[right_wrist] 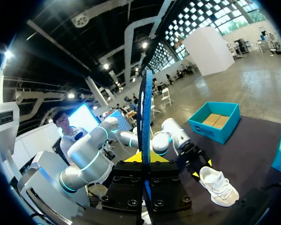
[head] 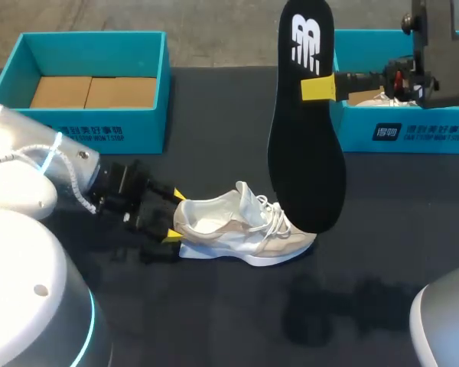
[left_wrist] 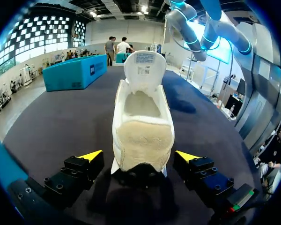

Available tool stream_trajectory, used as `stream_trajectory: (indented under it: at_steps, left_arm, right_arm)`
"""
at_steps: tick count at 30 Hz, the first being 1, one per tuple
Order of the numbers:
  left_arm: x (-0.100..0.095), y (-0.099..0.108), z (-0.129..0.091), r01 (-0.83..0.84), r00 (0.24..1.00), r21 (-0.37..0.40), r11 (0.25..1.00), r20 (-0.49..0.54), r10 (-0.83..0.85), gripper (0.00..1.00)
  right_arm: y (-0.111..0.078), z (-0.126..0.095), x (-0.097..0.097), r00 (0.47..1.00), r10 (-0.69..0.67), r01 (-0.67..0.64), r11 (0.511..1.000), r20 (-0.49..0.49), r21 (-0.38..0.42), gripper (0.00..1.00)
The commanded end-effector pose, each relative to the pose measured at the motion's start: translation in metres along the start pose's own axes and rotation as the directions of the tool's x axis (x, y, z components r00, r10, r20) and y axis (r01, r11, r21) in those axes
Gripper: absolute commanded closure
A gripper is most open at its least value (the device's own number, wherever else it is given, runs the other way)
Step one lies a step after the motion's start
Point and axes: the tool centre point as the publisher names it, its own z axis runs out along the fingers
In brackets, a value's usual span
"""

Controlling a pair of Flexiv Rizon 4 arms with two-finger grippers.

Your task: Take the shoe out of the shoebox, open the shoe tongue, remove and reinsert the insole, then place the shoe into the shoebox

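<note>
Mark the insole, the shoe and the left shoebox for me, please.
insole [head: 306, 153], head view, middle of its black face.
shoe [head: 245, 233], head view, side of its upper.
left shoebox [head: 99, 131], head view, front wall.

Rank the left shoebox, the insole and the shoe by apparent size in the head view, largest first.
1. left shoebox
2. insole, though it is raised toward the camera, so it may look oversized
3. shoe
</note>
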Motion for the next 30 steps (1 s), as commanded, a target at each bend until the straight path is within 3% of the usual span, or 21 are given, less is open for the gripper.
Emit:
stream_trajectory:
  at_steps: [1, 10, 18, 30]
  left_arm:
    - [-0.001, -0.012, -0.013, 0.013, 0.999, -0.166, 0.986, -0.039, -0.020, 0.00]
    - [0.000, -0.021, -0.019, 0.016, 0.994, -0.291, 0.957, -0.101, -0.047, 0.00]
    - [0.001, -0.028, -0.022, -0.002, 0.988, -0.446, 0.895, -0.137, -0.066, 0.00]
    - [0.006, -0.045, -0.030, -0.057, 0.986, -0.580, 0.813, -0.161, -0.045, 0.00]
  right_arm:
    - [0.004, 0.004, -0.001, 1.000, 0.002, -0.002, 1.000, 0.000, 0.006, 1.00]
    - [0.004, 0.004, -0.001, 1.000, 0.002, -0.002, 1.000, 0.000, 0.006, 1.00]
    - [0.004, 0.004, -0.001, 1.000, 0.002, -0.002, 1.000, 0.000, 0.006, 1.00]
    - [0.004, 0.004, -0.001, 1.000, 0.002, -0.002, 1.000, 0.000, 0.006, 1.00]
